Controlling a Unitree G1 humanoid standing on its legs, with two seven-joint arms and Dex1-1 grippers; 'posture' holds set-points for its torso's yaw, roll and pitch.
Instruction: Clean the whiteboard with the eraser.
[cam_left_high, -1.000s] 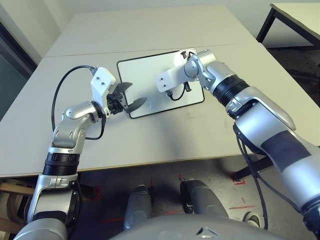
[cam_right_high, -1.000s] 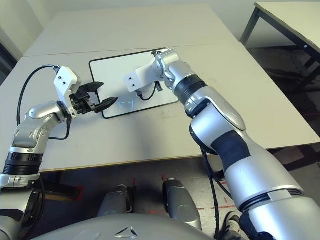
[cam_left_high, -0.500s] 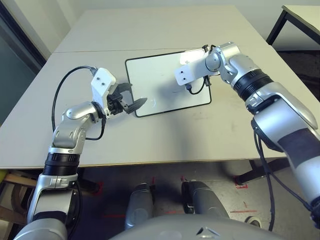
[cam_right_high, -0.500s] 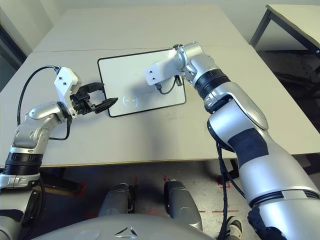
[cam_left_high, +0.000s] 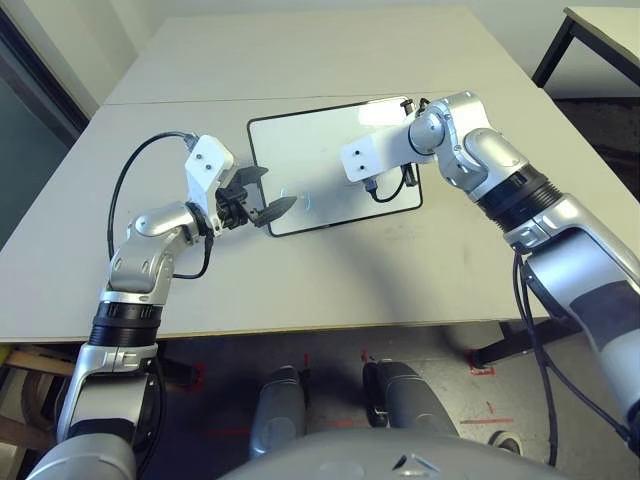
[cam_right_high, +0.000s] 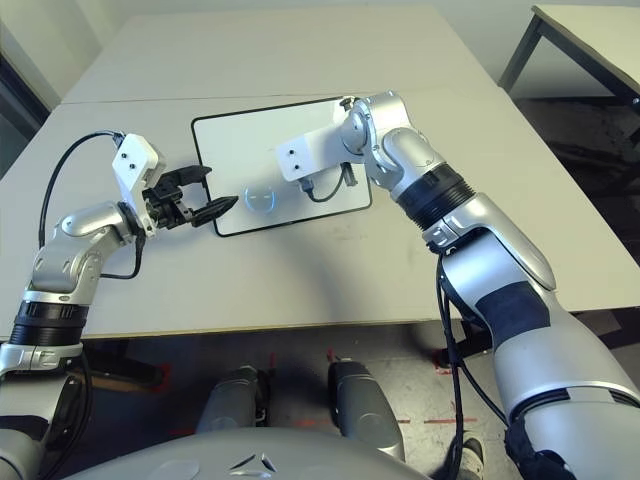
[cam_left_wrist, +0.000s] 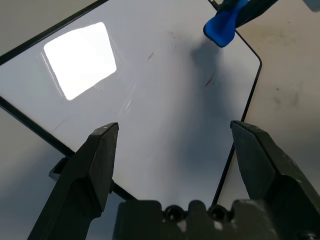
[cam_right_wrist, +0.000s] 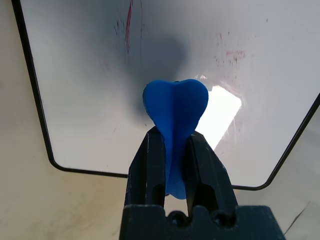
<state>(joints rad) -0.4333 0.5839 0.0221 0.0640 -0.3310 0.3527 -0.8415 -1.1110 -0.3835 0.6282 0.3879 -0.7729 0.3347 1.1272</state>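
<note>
Most of whiteboard (cam_left_high: 310, 160) looks wiped; faint red streaks left, seen in right wrist view. Board lies mid-table (cam_left_high: 330, 270). Right gripper (cam_right_wrist: 175, 150) pinches eraser (cam_right_wrist: 175, 107) over board. Left gripper (cam_left_high: 258, 192) spread at board's left edge. Judgement: a few passes remain.

Blue eraser (cam_right_wrist: 175, 107) over faintly red-smudged whiteboard (cam_left_high: 300, 150) flat on table

Left gripper (cam_left_wrist: 172, 135) spread wide over the whiteboard (cam_left_wrist: 150, 100). Blue eraser (cam_left_wrist: 220, 29) above the whiteboard's right side. Faint red smudges nearby.
</note>
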